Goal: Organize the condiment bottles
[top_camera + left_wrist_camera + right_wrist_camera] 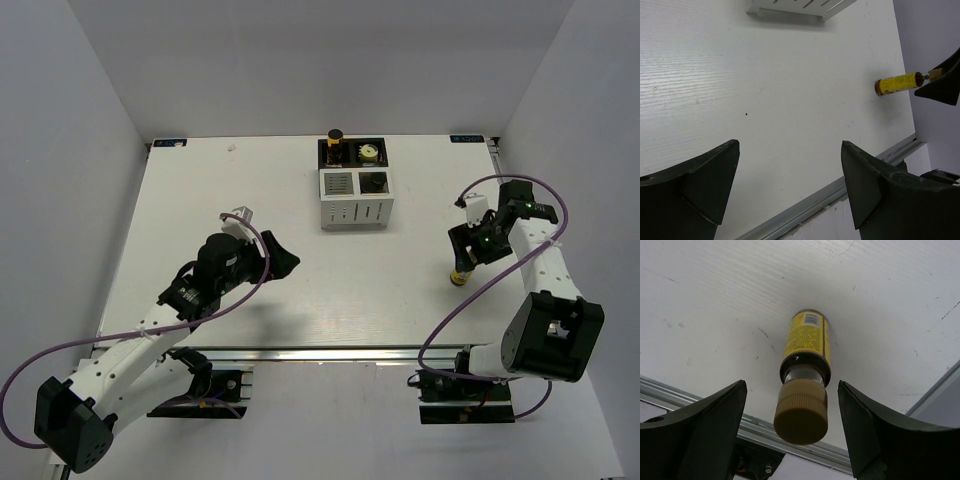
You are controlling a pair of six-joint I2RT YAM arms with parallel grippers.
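A bright yellow condiment bottle [807, 340] with a tan cap stands upright on the white table near its front right. My right gripper [791, 385] is open, one finger on each side of the cap with a gap on both sides; from above it [470, 245] hovers just over that bottle [459, 275]. The left wrist view also shows this bottle [897, 83]. A brown bottle [336, 148], a yellowish one [368, 153] and a dark one [374, 182] sit in the white rack [355, 212]. My left gripper [789, 143] is open and empty, over bare table at centre-left [280, 258].
The white boxy rack stands at the back centre of the table, and its lower edge [795, 7] shows in the left wrist view. The table's metal front rail [700, 395] runs close in front of the yellow bottle. Grey walls enclose the left, right and back sides.
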